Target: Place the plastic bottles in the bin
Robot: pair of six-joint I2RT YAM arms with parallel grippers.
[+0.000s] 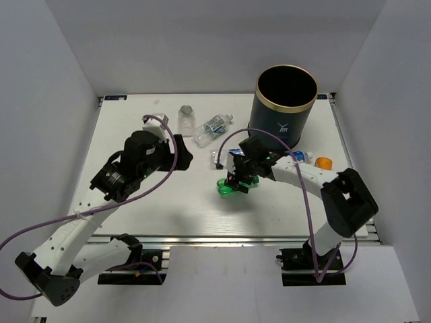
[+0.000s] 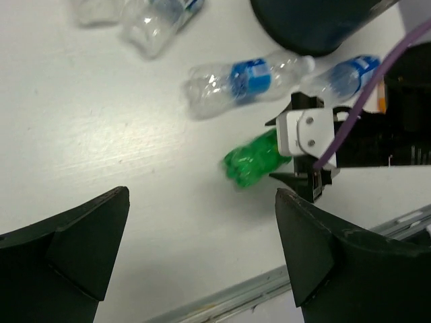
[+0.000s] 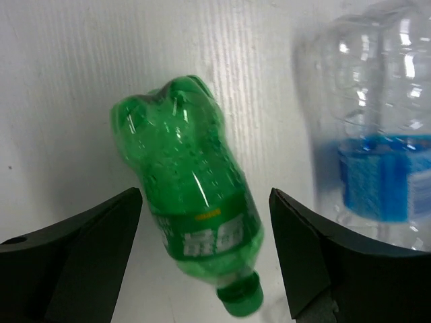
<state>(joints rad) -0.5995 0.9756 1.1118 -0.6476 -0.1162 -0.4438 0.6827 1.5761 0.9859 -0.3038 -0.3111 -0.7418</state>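
Green bottle, label text blurred, between spread right fingers

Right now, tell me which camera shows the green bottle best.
Right wrist: the green bottle fills the frame, whole, label and cap clear, between the fingers of the open right gripper. Top external shows it small, partly under that gripper. Left wrist shows only its base end; the gripper hides the rest.

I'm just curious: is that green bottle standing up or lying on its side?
Lying on its side. In the right wrist view the green bottle lies flat on the table, its full length and cap showing.
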